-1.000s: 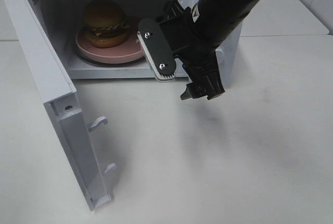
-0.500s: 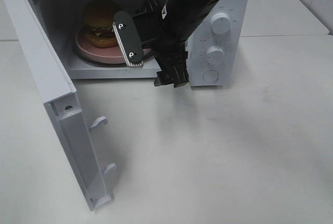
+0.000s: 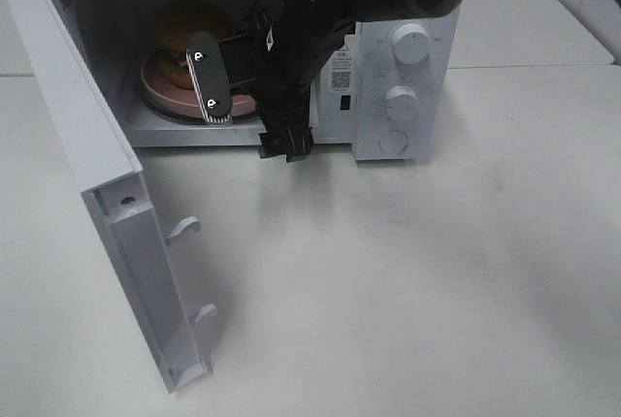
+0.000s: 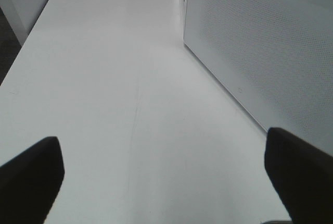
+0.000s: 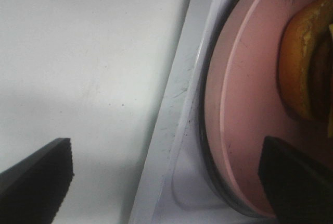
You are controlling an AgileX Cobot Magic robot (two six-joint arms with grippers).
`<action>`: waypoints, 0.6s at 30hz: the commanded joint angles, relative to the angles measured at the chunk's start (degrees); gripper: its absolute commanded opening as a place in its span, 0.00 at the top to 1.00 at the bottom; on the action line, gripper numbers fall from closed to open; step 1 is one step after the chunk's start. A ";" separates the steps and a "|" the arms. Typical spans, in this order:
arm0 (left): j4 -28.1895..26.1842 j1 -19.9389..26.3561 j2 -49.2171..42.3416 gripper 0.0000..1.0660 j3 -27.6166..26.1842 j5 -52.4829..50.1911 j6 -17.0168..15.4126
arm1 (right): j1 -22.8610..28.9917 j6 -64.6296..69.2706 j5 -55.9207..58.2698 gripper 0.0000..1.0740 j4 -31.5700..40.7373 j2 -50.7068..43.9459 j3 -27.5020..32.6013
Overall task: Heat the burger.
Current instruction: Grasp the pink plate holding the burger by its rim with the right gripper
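One plated burger (image 3: 180, 25) is sitting inside the open microwave (image 3: 400, 138) for heating, the right gripper (image 3: 245, 112) hovering spread and empty.

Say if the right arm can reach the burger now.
Probably yes: the microwave door stands wide open and the open right hand hangs at the cavity mouth, nothing between it and the burger.

A white microwave (image 3: 427, 136) sits on the big white table (image 3: 456, 281) at 11 o'clock. Its door (image 3: 82, 126) is open, reaching toward 8 o'clock.
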 commanded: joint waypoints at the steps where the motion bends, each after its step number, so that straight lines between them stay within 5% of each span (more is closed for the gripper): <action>1: 0.17 0.00 -0.46 0.06 0.06 -0.23 -0.06 | 0.11 1.60 0.74 0.15 -0.52 1.43 -2.35; 18: 0.17 0.00 -0.46 0.06 0.06 -0.23 -0.06 | 0.00 3.67 6.82 0.18 -0.74 12.55 -19.02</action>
